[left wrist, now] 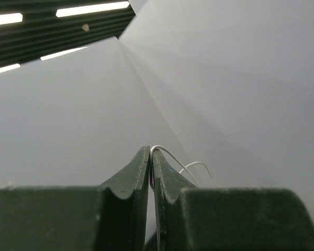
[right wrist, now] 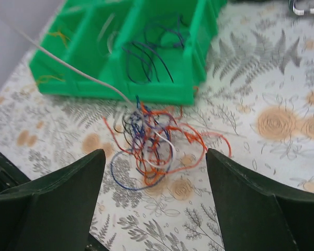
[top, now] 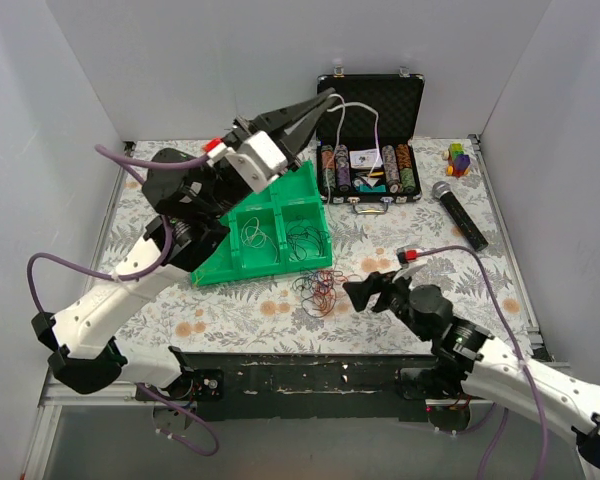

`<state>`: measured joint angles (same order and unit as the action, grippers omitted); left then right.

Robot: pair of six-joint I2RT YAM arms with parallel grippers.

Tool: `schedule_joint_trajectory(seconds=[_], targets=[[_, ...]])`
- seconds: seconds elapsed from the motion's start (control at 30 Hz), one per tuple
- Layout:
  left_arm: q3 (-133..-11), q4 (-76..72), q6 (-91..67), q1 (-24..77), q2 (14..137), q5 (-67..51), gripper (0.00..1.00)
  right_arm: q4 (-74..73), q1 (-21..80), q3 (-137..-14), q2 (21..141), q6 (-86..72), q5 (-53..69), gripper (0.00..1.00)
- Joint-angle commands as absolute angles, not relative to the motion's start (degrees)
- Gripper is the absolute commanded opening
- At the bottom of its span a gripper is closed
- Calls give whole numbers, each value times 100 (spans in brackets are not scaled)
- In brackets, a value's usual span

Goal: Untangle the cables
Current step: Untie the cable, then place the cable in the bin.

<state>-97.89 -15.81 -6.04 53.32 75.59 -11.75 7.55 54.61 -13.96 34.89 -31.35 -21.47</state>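
Observation:
A tangle of thin cables in red, orange, blue, black and white lies on the floral tablecloth just in front of a green bin. My right gripper hovers low beside it, open. In the right wrist view the tangle sits just beyond the gap of that gripper. My left gripper is raised high above the bin, shut on a white cable that arcs away from its tips. The left wrist view shows the jaws pressed together with the white cable curling out. A white strand runs taut up from the tangle.
The green bin has compartments holding loose dark cables. An open black case of poker chips stands at the back, with a microphone and a colourful toy to the right. White walls enclose the table.

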Motion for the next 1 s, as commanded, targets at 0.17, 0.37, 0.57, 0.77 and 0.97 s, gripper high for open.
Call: schedule_joint_trajectory(seconds=[0.17, 0.37, 0.57, 0.77, 0.97], targets=[[-9465, -1433, -1169, 5370, 7576, -1415, 5, 588, 5449, -1511, 2451, -2189, -1556, 87], [-9799, -1301, -1257, 5554, 7734, -1512, 4, 1378, 5449, -1661, 3355, -2021, -1617, 84], [-10098, -1222, -1301, 5695, 7883, -1573, 4, 2188, 5449, -1933, 4647, -2109, -2292, 75], [-10485, -1020, -1415, 5731, 8007, -1591, 3, 2663, 5449, -2285, 5615, -2066, -2724, 57], [-10555, -1020, -1538, 5730, 8016, -1529, 3, 2926, 5458, -2329, 6038, -2153, -2470, 57]])
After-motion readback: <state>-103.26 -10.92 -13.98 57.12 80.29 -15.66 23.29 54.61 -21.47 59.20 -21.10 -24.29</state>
